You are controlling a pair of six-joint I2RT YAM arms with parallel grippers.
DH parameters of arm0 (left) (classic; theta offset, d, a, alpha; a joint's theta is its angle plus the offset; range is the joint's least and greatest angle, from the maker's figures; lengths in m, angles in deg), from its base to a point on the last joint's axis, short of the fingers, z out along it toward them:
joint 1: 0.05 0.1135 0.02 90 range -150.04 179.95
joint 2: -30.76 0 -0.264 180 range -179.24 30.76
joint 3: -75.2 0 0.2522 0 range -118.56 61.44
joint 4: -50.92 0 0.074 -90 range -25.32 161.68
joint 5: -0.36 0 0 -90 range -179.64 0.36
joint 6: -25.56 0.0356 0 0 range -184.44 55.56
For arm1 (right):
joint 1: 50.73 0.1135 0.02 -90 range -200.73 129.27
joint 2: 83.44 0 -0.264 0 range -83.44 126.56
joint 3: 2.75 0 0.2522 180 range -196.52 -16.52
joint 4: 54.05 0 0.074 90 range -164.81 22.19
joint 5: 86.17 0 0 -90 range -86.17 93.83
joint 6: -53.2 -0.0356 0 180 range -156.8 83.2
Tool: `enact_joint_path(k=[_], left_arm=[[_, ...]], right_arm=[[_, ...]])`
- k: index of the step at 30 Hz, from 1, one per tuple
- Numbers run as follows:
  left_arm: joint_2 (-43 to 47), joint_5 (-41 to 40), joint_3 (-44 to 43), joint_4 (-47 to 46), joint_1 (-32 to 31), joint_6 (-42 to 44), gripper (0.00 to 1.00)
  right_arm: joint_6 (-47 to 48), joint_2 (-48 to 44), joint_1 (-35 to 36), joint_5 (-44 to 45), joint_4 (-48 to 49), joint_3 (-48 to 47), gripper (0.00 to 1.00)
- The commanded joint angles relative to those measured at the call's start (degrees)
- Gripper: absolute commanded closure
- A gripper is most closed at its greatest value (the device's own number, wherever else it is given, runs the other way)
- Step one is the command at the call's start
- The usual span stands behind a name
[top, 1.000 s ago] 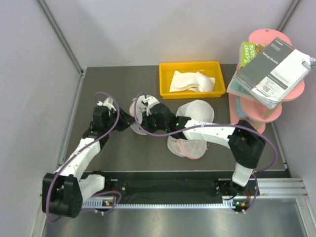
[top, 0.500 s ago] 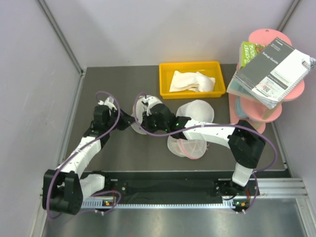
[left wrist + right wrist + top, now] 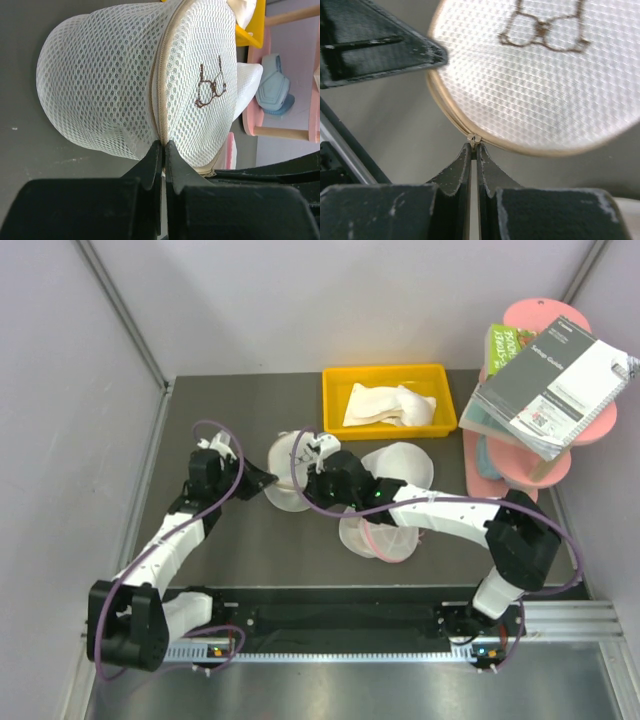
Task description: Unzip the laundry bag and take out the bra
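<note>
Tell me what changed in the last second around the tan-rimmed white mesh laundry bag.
The right gripper, shut on the zip pull, shifted right with its arm. The left gripper closed on the laundry bag. Bag and yellow plastic bin stayed put.

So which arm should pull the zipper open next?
Right. The right gripper is shut on the zipper pull at the rim of the laundry bag, while the left gripper pinches the seam, bracing it.

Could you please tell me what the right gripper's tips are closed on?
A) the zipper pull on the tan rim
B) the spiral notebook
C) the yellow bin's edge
A: the right wrist view shows the right gripper shut, pinching the small zipper pull at the tan rim of the laundry bag.
</note>
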Motion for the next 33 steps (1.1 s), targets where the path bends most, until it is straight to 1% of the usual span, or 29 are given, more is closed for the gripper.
enact_joint_path(k=[1, 6, 13, 16, 18, 19, 21, 26, 30, 33], left_arm=[[-0.17, -2.15, -2.65, -0.69, 0.98, 2.18, 1.0], [-2.18, -1.89, -3.71, -1.13, 1.07, 3.15, 1.0], [-8.16, -2.06, -10.11, -0.87, 1.07, 6.14, 1.0], [-9.66, -2.15, -12.93, 1.24, 1.07, 7.37, 0.66], [-8.97, -2.5, -13.38, 2.29, 1.07, 7.81, 0.38], [-8.53, -2.76, -13.47, 2.73, 1.07, 8.07, 0.32], [-6.34, -4.6, -13.12, 5.01, 1.07, 8.95, 0.25], [-0.71, -9.0, -10.31, 9.41, 1.07, 9.83, 0.23], [3.33, -8.3, -7.15, 10.74, 1.07, 8.52, 0.23], [4.31, -6.29, -5.21, 10.21, 1.07, 6.94, 0.26]], right_arm=[[0.91, -4.3, -2.06, 1.96, 0.39, 1.72, 1.0], [2.05, -4.83, -2.42, 1.79, 0.04, 1.81, 1.0], [2.22, -2.9, -1.45, -1.81, 1.27, -0.39, 1.0], [1.35, -1.49, -0.49, -3.22, 2.06, -1.88, 1.0], [1.08, -0.09, 0.04, -3.22, 2.85, -3.02, 1.0], [0.56, 0.35, 0.22, -4.53, 3.02, -3.46, 1.0], [0.2, 1.93, 0.57, -5.16, 3.38, -4.96, 1.0], [-0.41, 4.39, 1.01, -6.56, 3.9, -8.03, 1.0], [-0.5, 5.54, 1.36, -7.26, 3.82, -9.7, 1.0], [-0.59, 6.15, 1.54, -7.53, 3.82, -10.5, 1.0]])
